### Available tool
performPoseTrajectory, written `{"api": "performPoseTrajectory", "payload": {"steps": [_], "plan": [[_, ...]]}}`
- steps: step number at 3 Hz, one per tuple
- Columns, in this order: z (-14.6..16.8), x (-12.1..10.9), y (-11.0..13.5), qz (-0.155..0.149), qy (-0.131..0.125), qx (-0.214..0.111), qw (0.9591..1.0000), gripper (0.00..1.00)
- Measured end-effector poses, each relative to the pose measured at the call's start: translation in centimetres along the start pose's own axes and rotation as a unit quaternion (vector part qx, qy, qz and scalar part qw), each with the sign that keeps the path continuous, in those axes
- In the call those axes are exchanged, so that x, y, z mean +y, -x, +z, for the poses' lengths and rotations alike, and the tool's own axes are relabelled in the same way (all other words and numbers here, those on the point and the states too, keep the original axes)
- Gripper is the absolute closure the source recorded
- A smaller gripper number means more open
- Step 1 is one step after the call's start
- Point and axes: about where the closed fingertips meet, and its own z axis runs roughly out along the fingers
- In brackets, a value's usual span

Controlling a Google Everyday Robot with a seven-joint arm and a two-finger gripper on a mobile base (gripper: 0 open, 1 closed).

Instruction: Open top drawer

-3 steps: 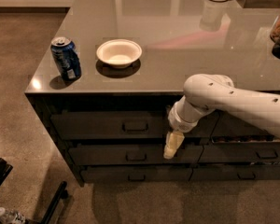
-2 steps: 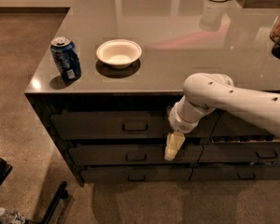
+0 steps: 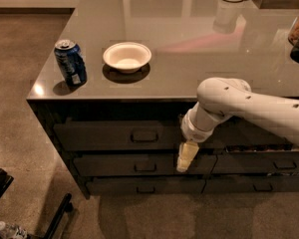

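Under the front edge of the worktop (image 3: 189, 39), in the left stack: the top drawer (image 3: 99, 136), looking shut, tallest front of its stack, small loop handle (image 3: 144, 136) at mid-width. Below it, two slimmer fronts, the second drawer (image 3: 114, 166) directly beneath.

To the right of the handle, near the top drawer's right end: the claw (image 3: 185, 158), pointing straight down off the white arm (image 3: 249, 106). Hangs lower than the handle, in front of the second drawer at the seam between the two stacks. Apart from the handle, with a clear gap of dark drawer front between. Open or closed: cannot tell.

On the worktop by the left front corner: a blue can (image 3: 70, 62), upright, close to the edge. Just right of it, not touching, a white bowl (image 3: 127, 56), set slightly back from the front edge.

In front of the drawers: bare floor (image 3: 139, 218), wide and open. Off at the bottom left, well apart from the drawers: a dark frame (image 3: 55, 218) and a small bottle (image 3: 7, 230) lying down.
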Motion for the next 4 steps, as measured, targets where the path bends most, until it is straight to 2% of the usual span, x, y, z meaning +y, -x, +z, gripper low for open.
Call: {"api": "performPoseTrajectory", "payload": {"steps": [1, 2, 4], "plan": [[-0.5, 1.3, 0.0, 0.004, 0.011, -0.001, 0.9999, 0.0], [-1.3, 3.9, -0.1, 0.012, 0.03, -0.005, 0.9995, 0.0], [-3.0, 8.7, 0.2, 0.042, 0.064, -0.061, 0.9952, 0.0]]}}
